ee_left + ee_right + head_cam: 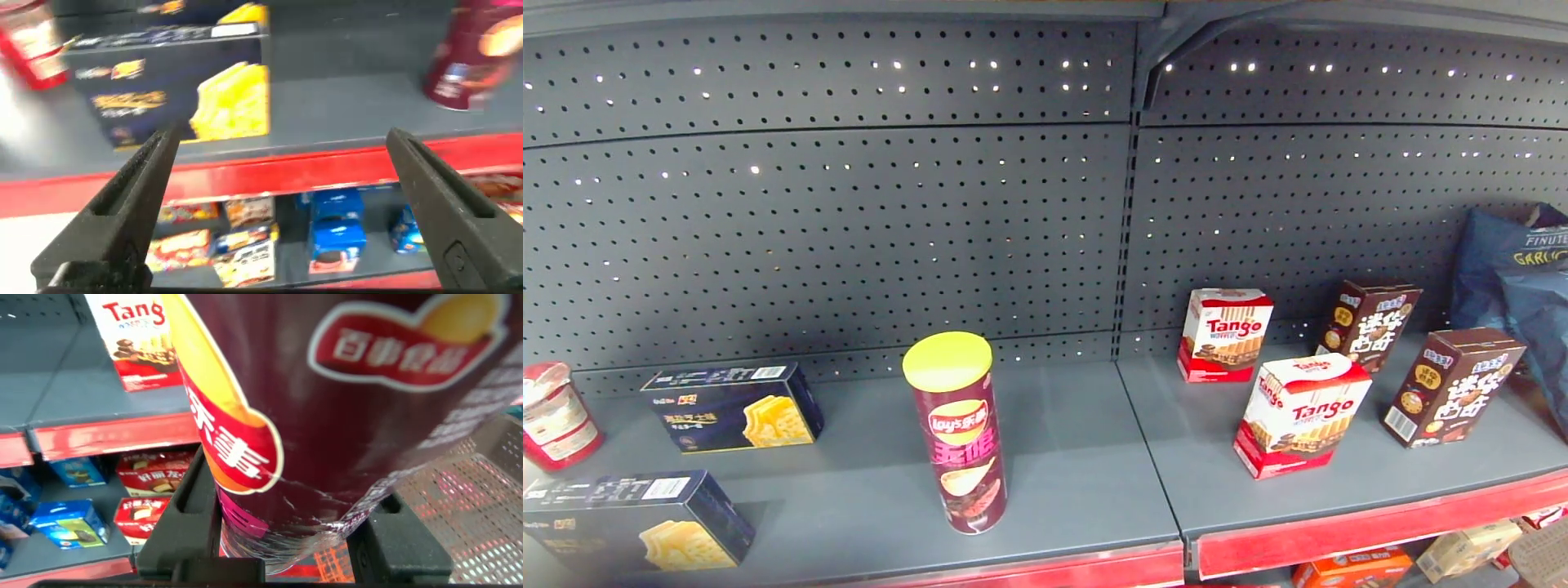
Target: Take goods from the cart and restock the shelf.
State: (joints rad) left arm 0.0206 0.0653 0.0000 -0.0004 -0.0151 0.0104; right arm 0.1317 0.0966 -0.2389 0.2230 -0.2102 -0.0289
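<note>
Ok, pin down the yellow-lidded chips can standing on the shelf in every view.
Head view: the chips can stands upright near the middle of the shelf.
Left wrist view: the chips can, blurred, stands on the shelf apart from the dark blue box.
Right wrist view: the can there is a second can, held in the right gripper.
Shared landmark: the shelf's red front edge.
</note>
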